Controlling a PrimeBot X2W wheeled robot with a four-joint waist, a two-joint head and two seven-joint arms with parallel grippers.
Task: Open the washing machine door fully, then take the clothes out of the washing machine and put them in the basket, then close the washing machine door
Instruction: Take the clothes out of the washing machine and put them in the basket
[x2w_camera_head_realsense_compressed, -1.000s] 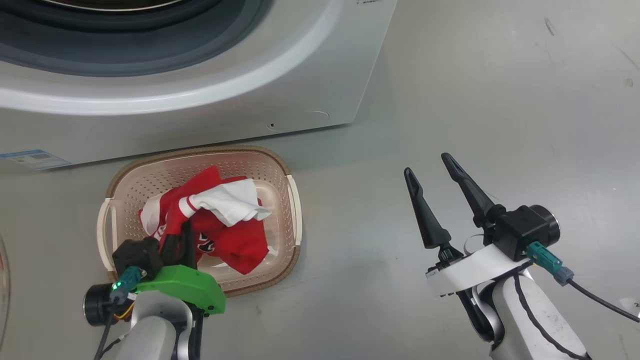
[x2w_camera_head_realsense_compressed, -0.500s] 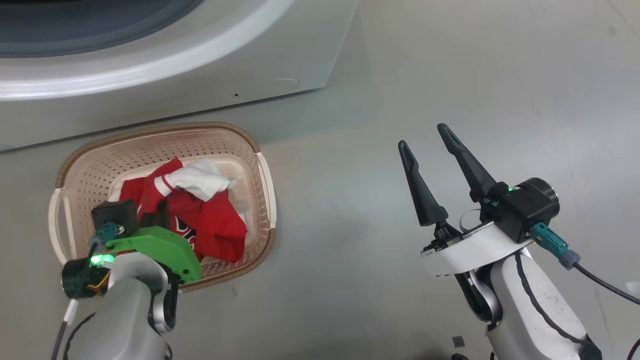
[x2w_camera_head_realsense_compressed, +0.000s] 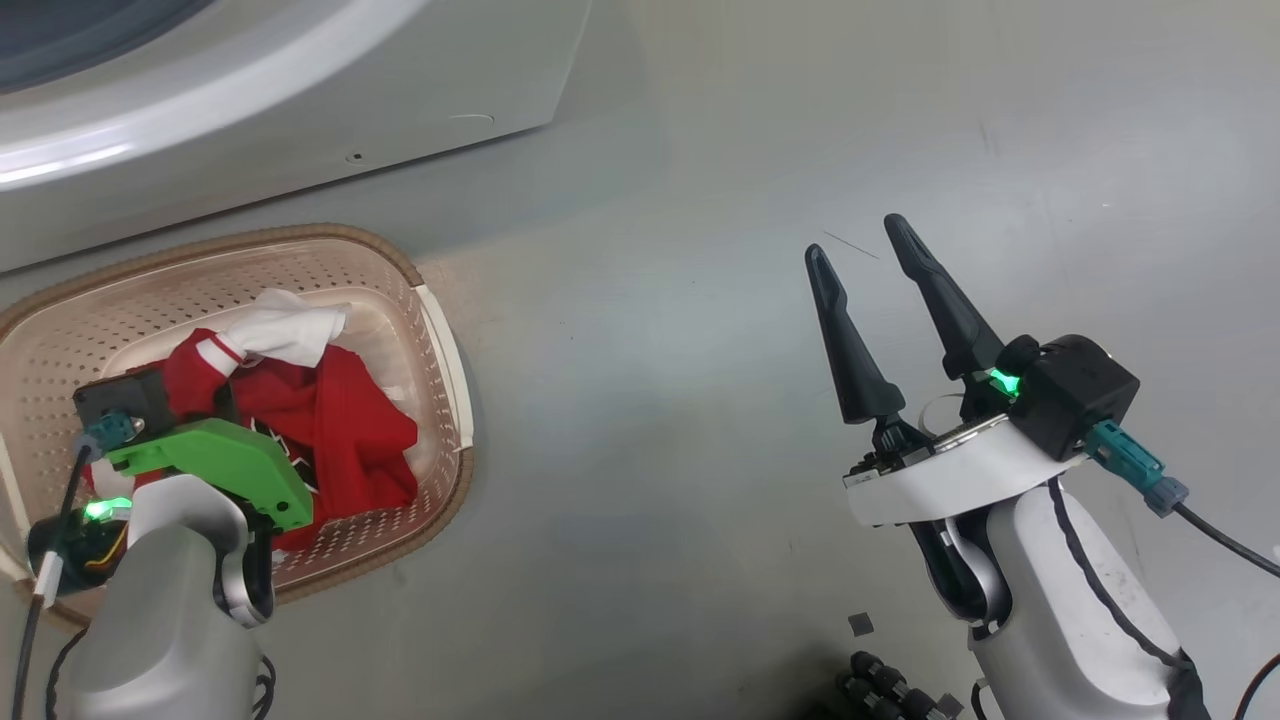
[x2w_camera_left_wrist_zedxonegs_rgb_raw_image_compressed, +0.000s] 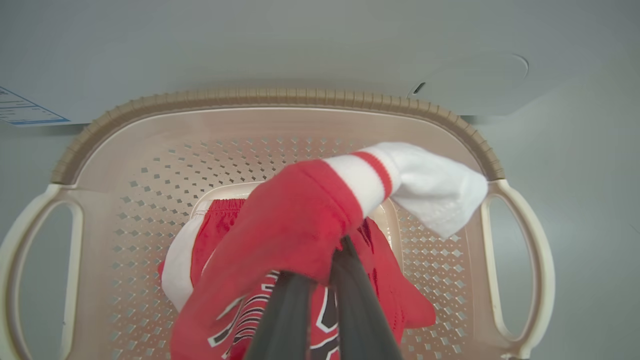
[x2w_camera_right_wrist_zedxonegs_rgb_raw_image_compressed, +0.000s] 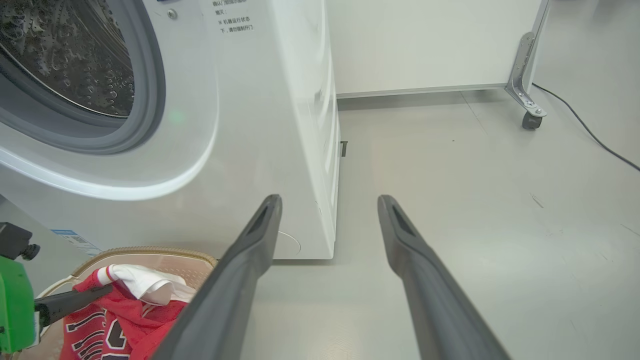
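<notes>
At the far left of the head view, the left gripper (x2w_camera_head_realsense_compressed: 225, 405) reaches down into the basket (x2w_camera_head_realsense_compressed: 400, 270); its green wrist mount (x2w_camera_head_realsense_compressed: 215, 465) covers most of the fingers. The left wrist view shows its two dark fingers (x2w_camera_left_wrist_zedxonegs_rgb_raw_image_compressed: 350, 300) drawn close together and pinching a fold of the clothes (x2w_camera_left_wrist_zedxonegs_rgb_raw_image_compressed: 295, 225). That fold is lifted into a hump above the basket floor, and a white cuff with a red stripe (x2w_camera_left_wrist_zedxonegs_rgb_raw_image_compressed: 370, 175) hangs off it to the right.

The rest of the red fabric lies in the bottom of the basket, with dark, white-outlined lettering visible beside the fingers. The cream perforated basket has a brown woven-look rim and pale side handles (x2w_camera_left_wrist_zedxonegs_rgb_raw_image_compressed: 520, 260). It sits on the grey floor (x2w_camera_head_realsense_compressed: 650, 300), just in front of the washing machine (x2w_camera_head_realsense_compressed: 300, 130), below its blue label (x2w_camera_left_wrist_zedxonegs_rgb_raw_image_compressed: 20, 107).

In the right wrist view, the washer's opening shows a perforated steel drum (x2w_camera_right_wrist_zedxonegs_rgb_raw_image_compressed: 65, 55) ringed by a grey gasket (x2w_camera_right_wrist_zedxonegs_rgb_raw_image_compressed: 145, 100). No garment can be seen in the part of the drum that shows.

Further right, well apart from the basket, the right gripper (x2w_camera_head_realsense_compressed: 854, 236) hangs over bare floor with its fingers spread wide and nothing between them. Beyond it in the right wrist view, a metal leg ends in a small caster (x2w_camera_right_wrist_zedxonegs_rgb_raw_image_compressed: 529, 121), and a dark cable (x2w_camera_right_wrist_zedxonegs_rgb_raw_image_compressed: 590, 132) runs across the floor.
</notes>
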